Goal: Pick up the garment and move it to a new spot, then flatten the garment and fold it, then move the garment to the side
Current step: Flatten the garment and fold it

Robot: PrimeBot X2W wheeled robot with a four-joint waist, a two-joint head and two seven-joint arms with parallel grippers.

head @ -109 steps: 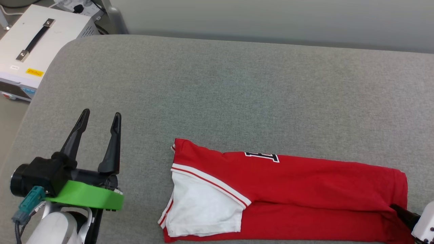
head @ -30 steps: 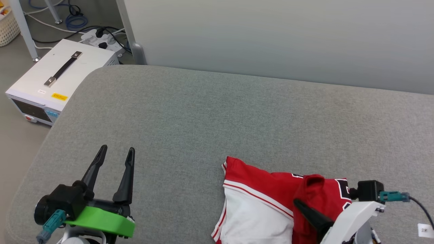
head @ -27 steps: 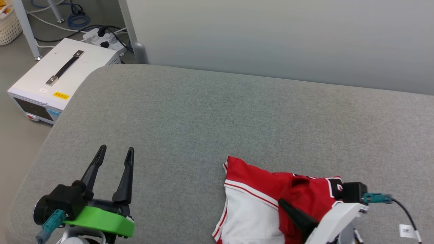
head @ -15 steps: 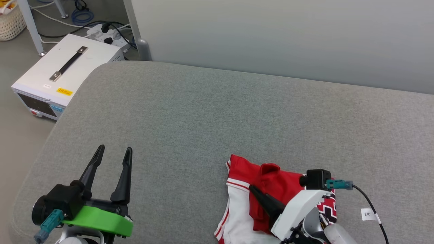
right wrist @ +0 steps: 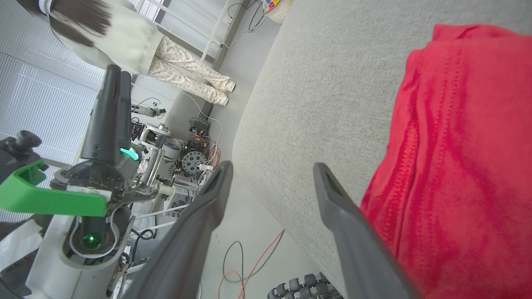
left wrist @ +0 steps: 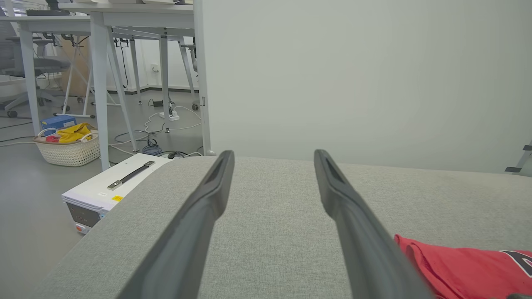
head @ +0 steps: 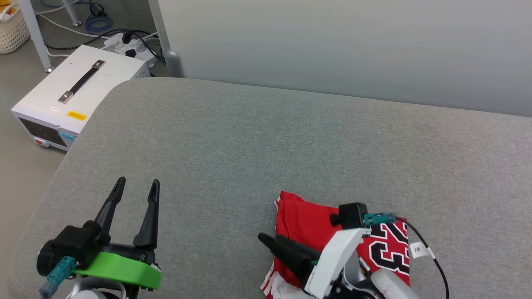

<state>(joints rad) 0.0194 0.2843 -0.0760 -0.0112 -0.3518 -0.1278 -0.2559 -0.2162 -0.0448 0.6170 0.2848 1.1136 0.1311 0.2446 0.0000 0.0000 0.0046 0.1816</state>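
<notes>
And the right pincer [head: 269,237] hangs spread and empty over the left edge of the folded red garment [head: 305,218], which lies on the grey worktop [head: 291,137], while the left pincer [head: 138,182] hovers spread, well off to the garment's left.

The left gripper [head: 137,182], two long dark fingers on a green plastic wrist bracket [head: 116,269], hovers low left, fingers spread wide and pointing up. The right gripper [head: 270,239], on its white forearm [head: 334,259], points left, fingers parted.
</notes>
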